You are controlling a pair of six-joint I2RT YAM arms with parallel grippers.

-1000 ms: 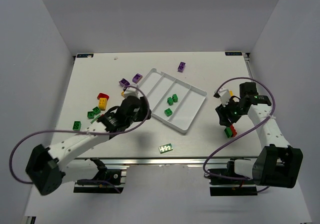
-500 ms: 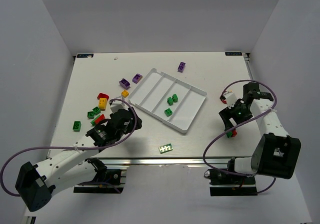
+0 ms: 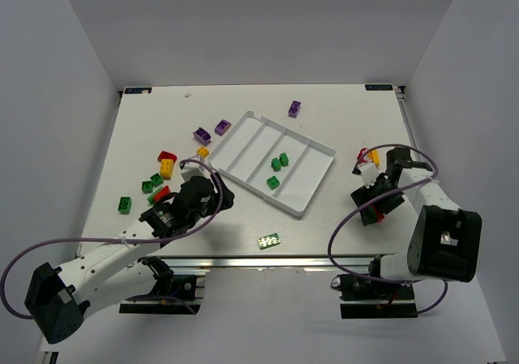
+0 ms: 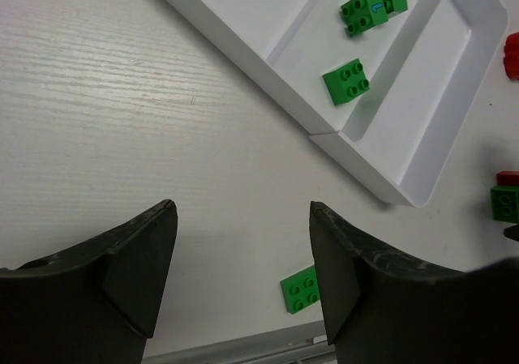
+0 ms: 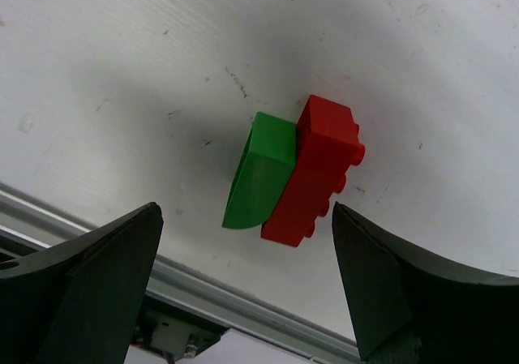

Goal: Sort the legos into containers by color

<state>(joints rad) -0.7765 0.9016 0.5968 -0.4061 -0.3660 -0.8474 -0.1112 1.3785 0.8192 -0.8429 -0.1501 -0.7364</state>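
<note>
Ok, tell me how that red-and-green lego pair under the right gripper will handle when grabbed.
The red lego and green lego look like hard plastic, so probably stiff and light. They seem joined, so likely lift as one, though a squeeze might split them. Lying studs sideways, the pair may tip when pushed.

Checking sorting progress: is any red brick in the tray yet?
No, the top external view shows only green bricks in the white tray.

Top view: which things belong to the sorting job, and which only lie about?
Job: tray; green bricks in it; loose bricks on the left; red-green pair on the right; green plate.
Lying about: white scrap at the far edge; purple cables.
</note>
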